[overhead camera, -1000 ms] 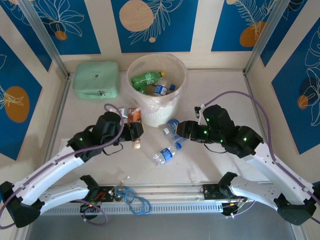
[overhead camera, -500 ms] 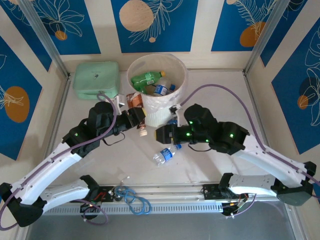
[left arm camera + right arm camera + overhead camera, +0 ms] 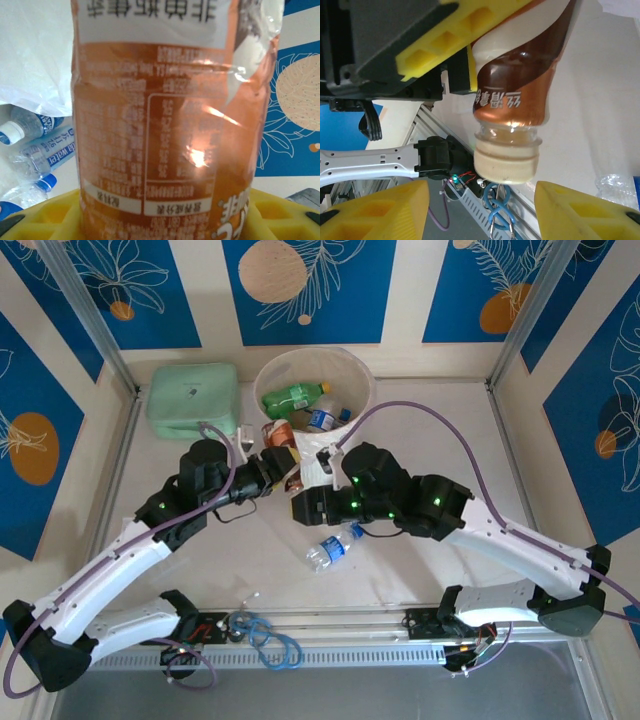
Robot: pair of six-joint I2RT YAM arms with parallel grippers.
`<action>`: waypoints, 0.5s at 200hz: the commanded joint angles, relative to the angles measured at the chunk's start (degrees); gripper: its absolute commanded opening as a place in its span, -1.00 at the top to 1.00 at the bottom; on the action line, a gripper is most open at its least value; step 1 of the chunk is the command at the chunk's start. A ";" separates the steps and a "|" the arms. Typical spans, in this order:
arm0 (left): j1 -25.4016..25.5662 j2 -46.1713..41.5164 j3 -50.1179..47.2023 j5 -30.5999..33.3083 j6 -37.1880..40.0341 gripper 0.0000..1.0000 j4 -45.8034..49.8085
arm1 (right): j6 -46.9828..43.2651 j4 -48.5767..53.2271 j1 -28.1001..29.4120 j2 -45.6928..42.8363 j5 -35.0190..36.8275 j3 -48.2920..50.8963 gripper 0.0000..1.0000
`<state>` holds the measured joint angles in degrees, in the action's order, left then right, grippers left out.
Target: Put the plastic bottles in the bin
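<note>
The bin (image 3: pixel 366 390) holds a green bottle (image 3: pixel 293 398) and a blue-labelled bottle (image 3: pixel 322 420). Just beside its near rim, the left tool (image 3: pixel 272 465) is clamped on an orange-labelled bottle (image 3: pixel 165 125). The right tool (image 3: pixel 482 210) is empty, its fingers apart. A clear bottle (image 3: pixel 333 547) remains on the worktop (image 3: pixel 450 440).

The held bottle (image 3: pixel 165 125) wears an orange-brown label with white print and a cream cap (image 3: pixel 506 161), between the yellow fingers (image 3: pixel 435 47) of the left tool (image 3: pixel 283 458). Inside the translucent white, peach-lined bin (image 3: pixel 355 380) lie a green bottle (image 3: pixel 288 398) with a yellow cap and a clear bottle (image 3: pixel 322 420) with a blue label, and another clear, blue-labelled bottle (image 3: pixel 333 547) lies on the pale surface (image 3: pixel 440 430). The case (image 3: pixel 193 398) is mint green, the arms (image 3: pixel 110 575) white with black joints, the walls (image 3: pixel 300 290) blue with white leaf outlines and peach discs.
</note>
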<state>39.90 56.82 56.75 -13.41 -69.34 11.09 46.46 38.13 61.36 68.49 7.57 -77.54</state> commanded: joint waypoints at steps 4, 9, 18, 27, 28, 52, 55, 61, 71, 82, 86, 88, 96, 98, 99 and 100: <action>-0.62 0.04 -0.15 -3.65 -2.57 -0.05 -5.00 | -0.84 -0.72 -1.02 0.31 0.22 -1.37 -0.17; -0.61 0.07 -0.23 -3.87 -2.92 -0.05 -5.46 | -0.76 -0.90 -1.25 0.37 0.08 -1.32 -0.17; -0.61 0.06 -0.54 -4.36 -3.61 -0.05 -6.43 | -0.67 -1.08 -1.72 0.48 -0.01 -1.33 -0.17; -0.70 0.07 -0.81 -4.83 -4.13 -0.04 -7.37 | -0.50 -1.19 -2.19 0.48 0.00 -1.30 -0.17; -0.65 0.06 -0.79 -4.90 -4.22 -0.04 -7.43 | -0.49 -1.20 -2.29 0.45 -0.05 -1.21 -0.17; -0.70 0.41 -0.85 -6.44 -4.99 -0.03 -8.99 | -0.40 -2.80 -3.37 0.59 -1.43 -0.65 -0.16; -0.70 0.44 -0.93 -6.54 -5.08 -0.03 -9.05 | -0.40 -3.00 -3.42 0.66 -1.64 -0.63 -0.16; -0.72 0.46 -1.10 -6.71 -5.29 -0.02 -9.52 | -0.40 -3.27 -3.53 0.80 -1.93 -0.64 -0.15; -0.72 0.42 -1.44 -6.89 -5.75 -0.02 -10.22 | -0.49 -3.62 -3.58 1.05 -2.36 -0.76 -0.12; -0.72 0.49 -1.73 -7.07 -6.00 -0.02 -10.65 | -0.67 -4.06 -3.54 1.22 -2.89 -0.86 -0.10; -0.70 0.49 -1.73 -7.14 -5.98 -0.02 -10.72 | -0.62 -4.23 -3.53 1.37 -2.91 -0.84 -0.09; -0.70 0.55 -1.80 -7.15 -6.03 -0.02 -10.76 | -0.59 -4.28 -3.47 1.45 -2.91 -0.81 -0.09; -0.71 0.65 -1.90 -7.35 -6.22 -0.02 -11.12 | -0.62 -4.53 -3.37 1.52 -2.92 -0.78 -0.07; -0.70 0.66 -1.97 -7.43 -6.24 -0.02 -11.28 | -0.59 -4.61 -3.38 1.62 -2.92 -0.75 -0.06; -0.70 0.66 -1.98 -7.47 -6.24 -0.02 -11.32 | -0.58 -4.67 -3.32 1.63 -2.92 -0.76 -0.05; -0.70 0.66 -1.99 -7.49 -6.24 -0.02 -11.34 | -0.58 -4.70 -3.30 1.64 -2.92 -0.77 -0.05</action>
<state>39.72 57.36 55.55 -18.72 -74.56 3.38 46.44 35.40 58.04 69.47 6.22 -77.54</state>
